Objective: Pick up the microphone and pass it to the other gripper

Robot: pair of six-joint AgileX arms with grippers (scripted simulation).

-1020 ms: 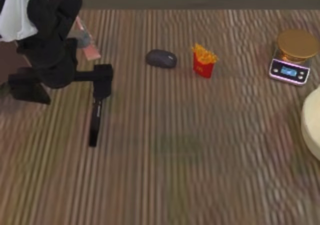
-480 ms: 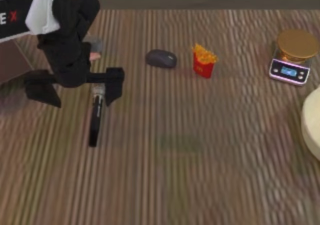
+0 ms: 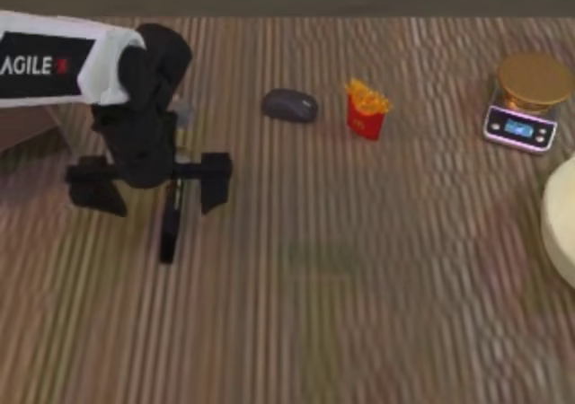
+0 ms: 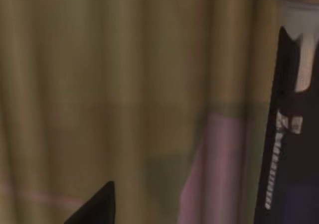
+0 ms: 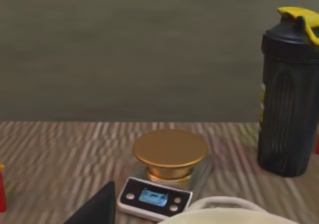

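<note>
— Shifted rightward since a second ago: left end effector (image 3: 162, 181), now straddling the microphone (image 3: 170, 217), fingers spread wide apart.
— And the microphone?
— Flat on the worktop (image 3: 359, 287) at left, unclamped, well apart from the mouse (image 3: 289, 105).
— Right end effector?
— Parked by the scale (image 5: 162, 181); aperture not discernible.

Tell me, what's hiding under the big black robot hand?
The microphone lies on the table under the left gripper. Its black handle sticks out below the open fingers; its head end is covered by the arm, so that part cannot be seen.
</note>
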